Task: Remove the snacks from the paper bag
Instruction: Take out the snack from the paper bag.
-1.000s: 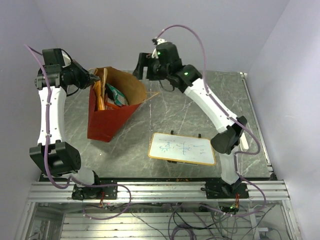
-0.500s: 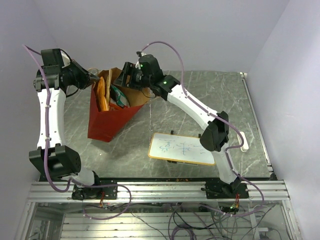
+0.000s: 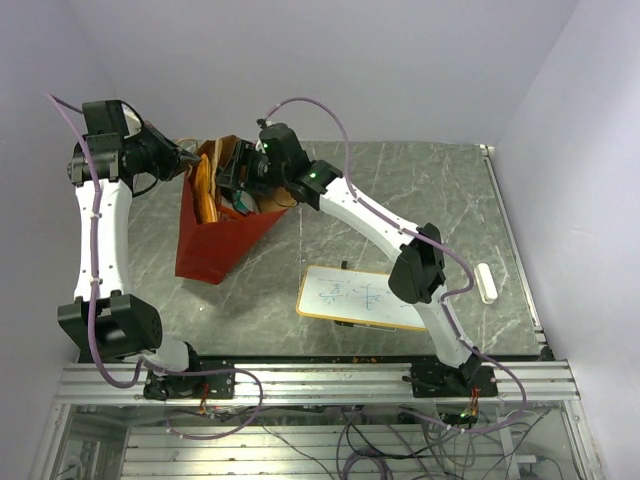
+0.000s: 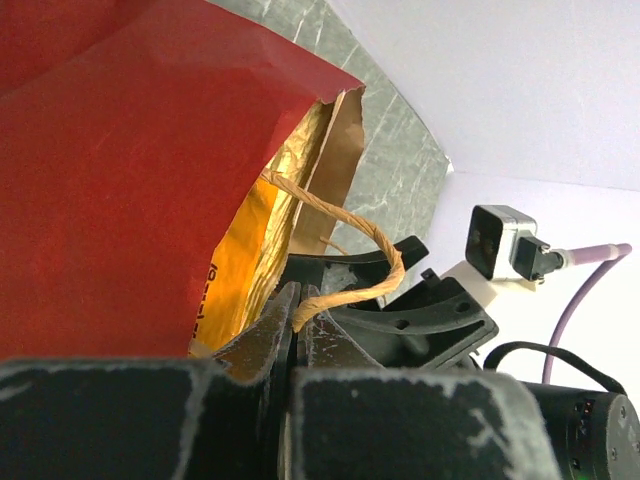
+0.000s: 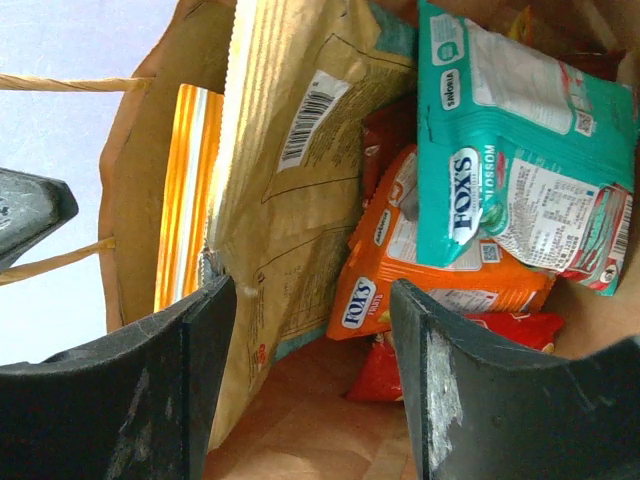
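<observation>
Inside the paper bag (image 3: 212,240) are all the snacks (image 5: 400,180), packed close together. A big tan chip bag (image 5: 290,170) stands along one side. Next to it a teal packet (image 5: 510,150) lies on top of an orange packet (image 5: 420,270). A red packet (image 5: 385,370) peeks out from under them. A shiny yellow-orange packet (image 5: 185,190) is squeezed between the chip bag and the bag's wall.

The right end effector (image 5: 310,370) is at the bag's mouth. Its two fingers are spread wide and hold nothing. The left end effector (image 4: 297,325) is pinched tight on the string handle (image 4: 345,235) at the bag's far left edge.

The bag sits on the far left part of the tabletop (image 3: 400,190), which is grey stone with pale veins. A whiteboard (image 3: 365,298) lies flat near the front, and a small white bar (image 3: 487,282) lies by the right edge. The walls around are plain and pale.

The bag is red outside and brown inside, with a twisted string handle. The packets are flat and crinkly.
</observation>
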You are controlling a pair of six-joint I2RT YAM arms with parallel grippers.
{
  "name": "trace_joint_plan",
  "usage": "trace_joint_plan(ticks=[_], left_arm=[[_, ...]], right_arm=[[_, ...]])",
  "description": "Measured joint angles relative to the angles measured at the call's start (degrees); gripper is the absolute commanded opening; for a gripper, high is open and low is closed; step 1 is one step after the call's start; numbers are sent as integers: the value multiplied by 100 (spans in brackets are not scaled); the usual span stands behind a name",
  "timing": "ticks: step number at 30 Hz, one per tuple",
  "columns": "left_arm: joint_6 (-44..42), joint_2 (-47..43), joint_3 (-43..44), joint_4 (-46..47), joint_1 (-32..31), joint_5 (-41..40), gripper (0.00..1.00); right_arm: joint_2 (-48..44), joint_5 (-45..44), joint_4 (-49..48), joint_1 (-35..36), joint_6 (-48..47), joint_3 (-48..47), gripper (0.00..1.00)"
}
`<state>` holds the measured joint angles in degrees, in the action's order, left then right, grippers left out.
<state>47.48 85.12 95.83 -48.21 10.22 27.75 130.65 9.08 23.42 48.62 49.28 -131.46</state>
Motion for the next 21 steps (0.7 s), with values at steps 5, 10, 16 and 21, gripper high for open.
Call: trace_joint_plan(ticks=[5, 10, 16, 21], left_arm=[[39, -83, 0, 4, -15, 35, 7], [81, -160, -79, 42, -33, 81, 7], [98, -173, -109, 44, -33, 81, 7], [98, -175, -109, 44, -33, 81, 7]], right_arm=[[4, -7, 7, 28, 2, -2, 60], [7, -92, 133, 31, -11, 0, 64], [-72, -319, 238, -26, -90, 20, 67], [-437, -442, 208, -111, -181, 186, 68]])
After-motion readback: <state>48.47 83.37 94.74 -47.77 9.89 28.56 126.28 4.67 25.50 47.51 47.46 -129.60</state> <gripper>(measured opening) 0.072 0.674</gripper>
